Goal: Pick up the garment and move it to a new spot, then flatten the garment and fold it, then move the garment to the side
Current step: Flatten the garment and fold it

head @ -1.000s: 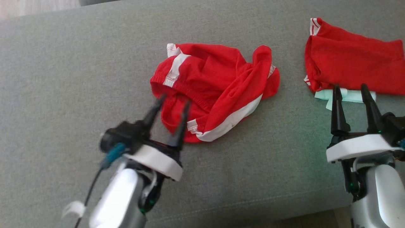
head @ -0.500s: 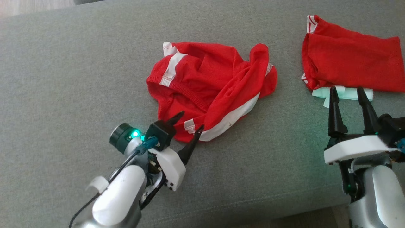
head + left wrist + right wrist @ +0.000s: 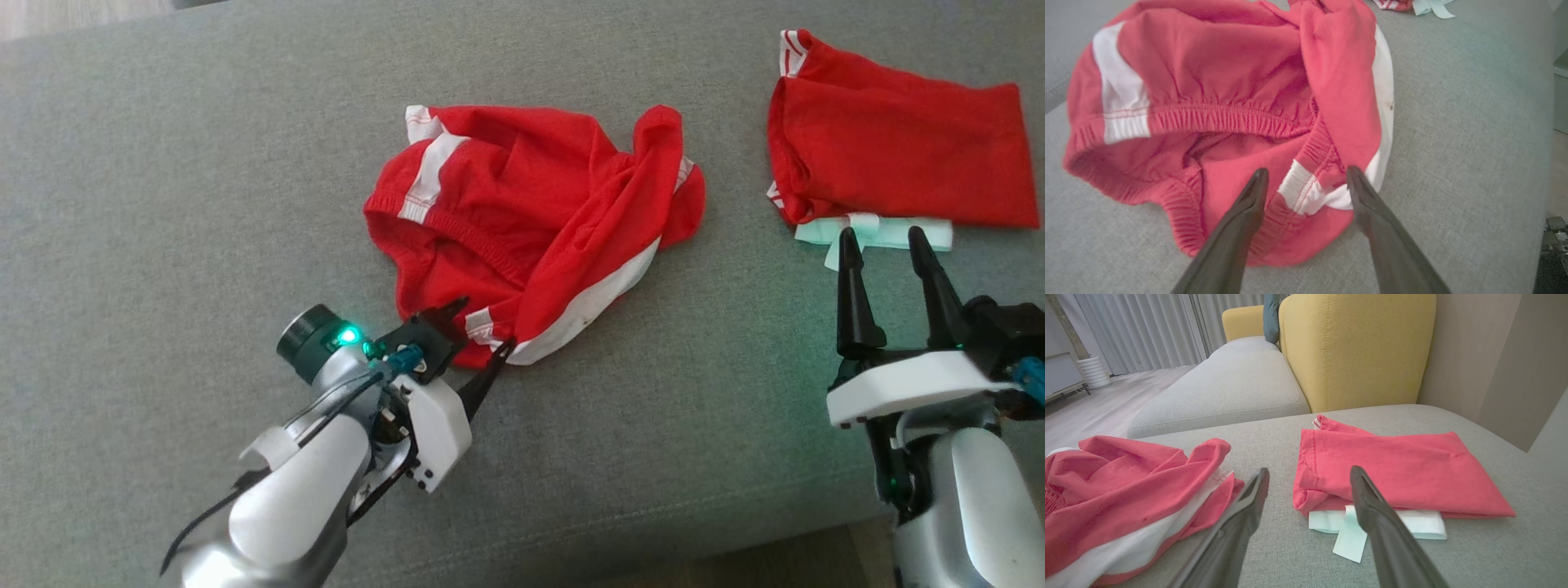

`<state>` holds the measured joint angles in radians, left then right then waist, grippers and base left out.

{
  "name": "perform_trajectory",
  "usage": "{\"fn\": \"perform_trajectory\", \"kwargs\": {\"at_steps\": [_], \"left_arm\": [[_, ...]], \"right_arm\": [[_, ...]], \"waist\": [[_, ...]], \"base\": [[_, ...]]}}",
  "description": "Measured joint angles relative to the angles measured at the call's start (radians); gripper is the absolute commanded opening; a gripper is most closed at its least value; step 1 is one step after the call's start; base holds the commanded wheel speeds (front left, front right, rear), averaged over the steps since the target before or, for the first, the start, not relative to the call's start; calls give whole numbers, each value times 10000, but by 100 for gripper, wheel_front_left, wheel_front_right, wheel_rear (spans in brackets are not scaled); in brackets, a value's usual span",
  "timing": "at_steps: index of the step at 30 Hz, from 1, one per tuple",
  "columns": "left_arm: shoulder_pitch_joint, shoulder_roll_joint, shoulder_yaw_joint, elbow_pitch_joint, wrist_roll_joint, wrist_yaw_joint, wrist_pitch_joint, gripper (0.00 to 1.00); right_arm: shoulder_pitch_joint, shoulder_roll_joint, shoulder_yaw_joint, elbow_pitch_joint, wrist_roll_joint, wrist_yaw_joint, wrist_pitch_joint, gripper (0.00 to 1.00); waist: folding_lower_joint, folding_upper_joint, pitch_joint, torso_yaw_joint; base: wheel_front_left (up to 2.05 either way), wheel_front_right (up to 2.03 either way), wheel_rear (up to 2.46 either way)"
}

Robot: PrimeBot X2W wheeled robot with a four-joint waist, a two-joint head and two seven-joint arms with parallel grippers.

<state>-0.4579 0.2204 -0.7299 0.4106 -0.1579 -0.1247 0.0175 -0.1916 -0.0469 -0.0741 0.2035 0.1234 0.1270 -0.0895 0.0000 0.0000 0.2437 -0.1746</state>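
The garment [image 3: 531, 220] is a crumpled pair of red shorts with white side stripes, lying in the middle of the grey cushion [image 3: 163, 204]. My left gripper [image 3: 484, 324] is open and low at the garment's near edge. In the left wrist view its fingertips [image 3: 1259, 179] straddle the white-striped corner of the elastic waistband of the garment [image 3: 1208, 81], with cloth between the jaws but no grip. My right gripper [image 3: 881, 233] hangs open and empty at the right, above the cushion. The right wrist view shows the right gripper [image 3: 1309, 470] between the garment [image 3: 1106, 498] and a folded pile.
A folded red garment [image 3: 898, 163] lies at the far right on a pale mint cloth [image 3: 939, 235], just beyond my right fingertips. A yellow sofa back [image 3: 1355, 347] rises behind it. The cushion's front edge runs along the bottom of the head view.
My left gripper has rolled over and come down to the garment's near edge, its fingers now around the waistband corner. The head camera shifted slightly. The right gripper has stayed open.
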Motion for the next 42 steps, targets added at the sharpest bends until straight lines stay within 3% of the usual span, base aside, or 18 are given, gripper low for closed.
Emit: {"fn": "perform_trajectory", "kwargs": {"at_steps": [7, 8, 9, 10, 11, 22, 34, 42], "left_arm": [[-46, 105, -127, 163, -224, 0, 130, 100], [-57, 123, -132, 178, -230, 0, 132, 93], [-62, 130, -134, 203, -278, 0, 134, 42], [-66, 136, -144, 228, -334, 0, 159, 10], [-72, 136, -159, 267, -382, 0, 159, 0], [-222, 102, -132, 295, -681, 29, -176, 0], [-128, -217, 1058, -217, -1885, 909, -1344, 0], [175, -330, 1237, -222, -1975, 1175, -1517, 0]], "right_arm": [[-3, 2, 2, 71, 0, 0, 0, 100], [-3, 2, 2, 73, -2, 0, -2, 100], [-4, 2, 2, 75, -2, 0, 0, 100], [-4, 2, 2, 79, -2, 0, 0, 100], [-4, 2, 4, 81, -2, 0, 0, 100], [-4, 2, -52, 79, -19, 0, 17, 100], [-183, 0, 322, 485, -420, 0, 589, 100], [-1351, -104, 667, 1540, -265, 0, 1407, 100]], "waist": [[0, 0, -20, -86], [0, 0, -27, -91], [0, 0, -35, -94], [0, 0, -44, -95], [0, 0, -53, -96], [0, 0, -113, 152], [0, 0, -205, 861], [0, 0, -127, 1284]], "base": [[0, 0, 0], [0, 0, 0], [0, 0, 0], [0, 0, 0], [0, 0, 0], [0, 0, 0], [0, 0, 0], [0, 0, 0]]}}
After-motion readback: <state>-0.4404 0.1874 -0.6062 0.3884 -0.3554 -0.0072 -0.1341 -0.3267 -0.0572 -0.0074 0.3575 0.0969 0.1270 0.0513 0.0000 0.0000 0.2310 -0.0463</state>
